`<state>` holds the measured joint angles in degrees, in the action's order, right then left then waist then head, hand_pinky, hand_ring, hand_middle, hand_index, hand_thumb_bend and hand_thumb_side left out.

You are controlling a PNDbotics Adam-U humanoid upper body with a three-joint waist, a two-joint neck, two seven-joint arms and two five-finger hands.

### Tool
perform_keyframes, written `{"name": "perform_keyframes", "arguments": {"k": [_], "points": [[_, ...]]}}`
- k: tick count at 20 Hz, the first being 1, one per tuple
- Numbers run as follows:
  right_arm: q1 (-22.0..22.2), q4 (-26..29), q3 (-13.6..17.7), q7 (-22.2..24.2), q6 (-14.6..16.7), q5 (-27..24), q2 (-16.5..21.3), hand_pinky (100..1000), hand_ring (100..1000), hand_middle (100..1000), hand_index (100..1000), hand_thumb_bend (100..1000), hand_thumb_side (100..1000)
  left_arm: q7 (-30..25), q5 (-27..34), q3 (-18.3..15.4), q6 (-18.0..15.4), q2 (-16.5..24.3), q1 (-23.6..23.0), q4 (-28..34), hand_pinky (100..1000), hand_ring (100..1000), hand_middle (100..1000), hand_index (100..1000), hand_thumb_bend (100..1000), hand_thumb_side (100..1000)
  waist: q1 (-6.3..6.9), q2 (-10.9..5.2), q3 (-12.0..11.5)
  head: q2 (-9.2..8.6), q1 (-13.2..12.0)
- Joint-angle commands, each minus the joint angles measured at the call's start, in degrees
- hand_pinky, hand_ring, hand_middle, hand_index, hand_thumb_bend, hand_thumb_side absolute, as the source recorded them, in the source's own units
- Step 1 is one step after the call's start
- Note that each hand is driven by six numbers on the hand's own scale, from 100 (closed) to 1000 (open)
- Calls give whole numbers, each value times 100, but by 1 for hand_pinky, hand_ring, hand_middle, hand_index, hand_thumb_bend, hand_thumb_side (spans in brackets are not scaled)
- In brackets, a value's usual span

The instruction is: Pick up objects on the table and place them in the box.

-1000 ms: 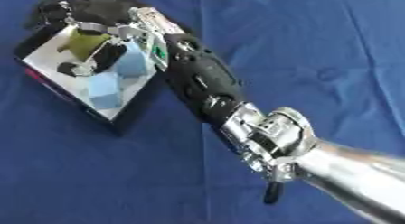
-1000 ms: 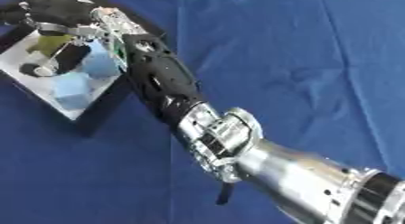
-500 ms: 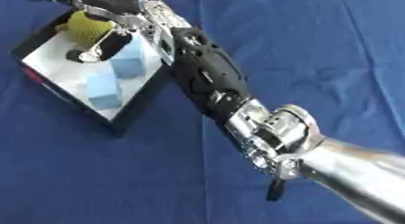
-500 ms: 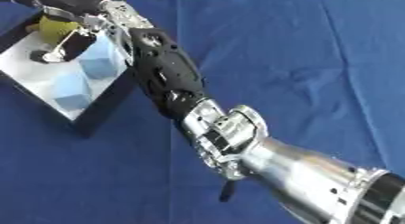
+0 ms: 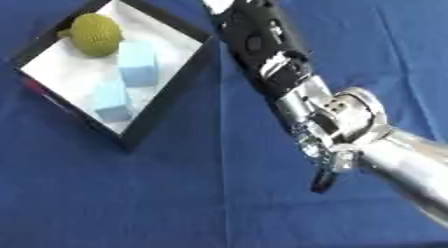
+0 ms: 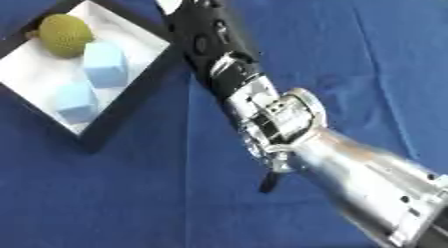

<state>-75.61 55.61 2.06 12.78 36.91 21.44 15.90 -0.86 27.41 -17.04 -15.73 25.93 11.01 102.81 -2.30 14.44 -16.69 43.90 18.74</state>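
Raised past the view's top edge, the right arm point(image 5: 289, 77) has its hand out of sight; returning, it could clip the box point(image 5: 166, 99).

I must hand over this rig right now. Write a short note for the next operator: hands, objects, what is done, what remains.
Hands: neither shows; only the right arm crosses the view, running off the top edge.
Objects: the box holds a yellow-green ball and two light blue blocks.
Done: these three are inside.
Left: nothing else shows on the blue tablecloth; check outside the view.
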Motion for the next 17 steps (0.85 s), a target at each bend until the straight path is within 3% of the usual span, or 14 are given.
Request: {"name": "perform_keyframes", "arguments": {"k": [1, 5, 10, 14, 17], "points": [[-70, 642, 10, 529, -688, -1865, 985, 1000, 1000, 887, 930, 100, 100, -13, -82, -94, -14, 257, -56, 47, 684, 1000, 936, 682, 100, 604, -29, -260, 122, 21, -302], [495, 1267, 206, 891, -1364, -3885, 2286, 1000, 1000, 883, 926, 100, 100, -9, -156, -149, -7, 320, -152, 40, 678, 1000, 935, 684, 100, 604, -87, -300, 392, 22, -772], [1839, 1856, 558, 936, -1733, -5629, 3587, 1000, 971, 846, 899, 100, 100, -44, -202, -177, 18, 337, -160, 67, 673, 1000, 938, 702, 100, 606, -136, -273, 585, 22, -1139], [2957, 1953, 740, 1243, -1587, -6419, 4174, 1000, 957, 825, 888, 100, 100, -88, -214, -202, 40, 324, -153, 83, 668, 1000, 942, 728, 100, 608, -151, -240, 680, 22, -1293], [3643, 2077, 974, 1483, -1485, -6841, 4193, 1000, 941, 799, 881, 100, 144, -136, -197, -208, 73, 289, -130, 118, 662, 1000, 955, 747, 100, 611, -165, -228, 711, 22, -1350]]}}
